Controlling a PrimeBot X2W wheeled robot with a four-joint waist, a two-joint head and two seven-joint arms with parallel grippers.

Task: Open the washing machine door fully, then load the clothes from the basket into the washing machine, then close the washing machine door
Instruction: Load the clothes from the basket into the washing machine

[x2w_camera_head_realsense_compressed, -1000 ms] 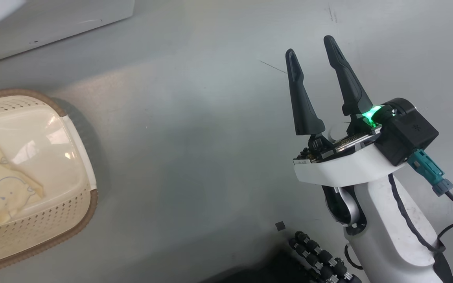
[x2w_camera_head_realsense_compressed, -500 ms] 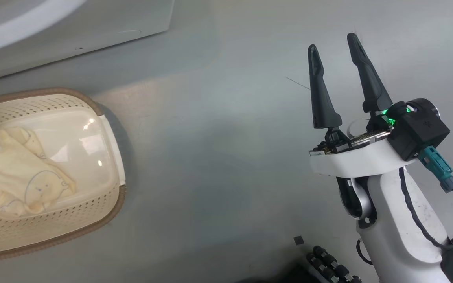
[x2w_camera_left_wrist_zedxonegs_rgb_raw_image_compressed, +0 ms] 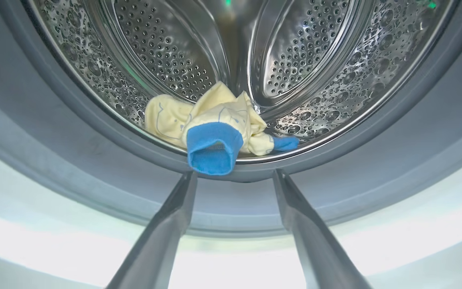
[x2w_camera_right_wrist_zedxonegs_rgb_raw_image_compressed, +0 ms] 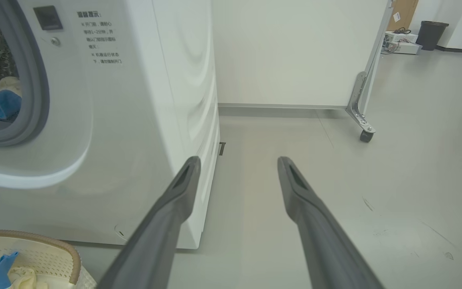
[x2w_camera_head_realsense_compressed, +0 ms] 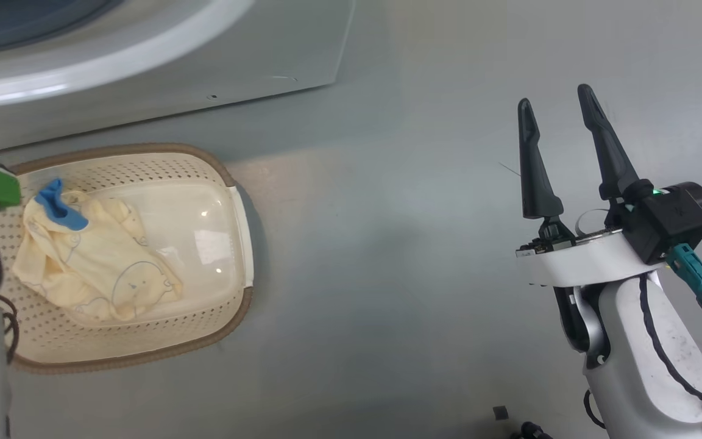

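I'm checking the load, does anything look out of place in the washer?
Yes: the garment in the drum has its blue cuff hanging over the lip onto the grey gasket; it could get pinched.

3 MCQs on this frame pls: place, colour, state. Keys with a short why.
1. The cream perforated plastic basket stands: A) on the grey floor before the white washing machine; B) atop it; C) on a shelf.
2. The pale yellow garment in the steel perforated drum has a cuff coloured: A) red; B) blue; C) green.
3. The right gripper's dark fingers are: A) shut on cloth; B) apart, empty; C) shut on a handle.
1 A: head view, floor below the machine's front. 2 B: blue cuff at the drum's lip. 3 B: spread, nothing between them.
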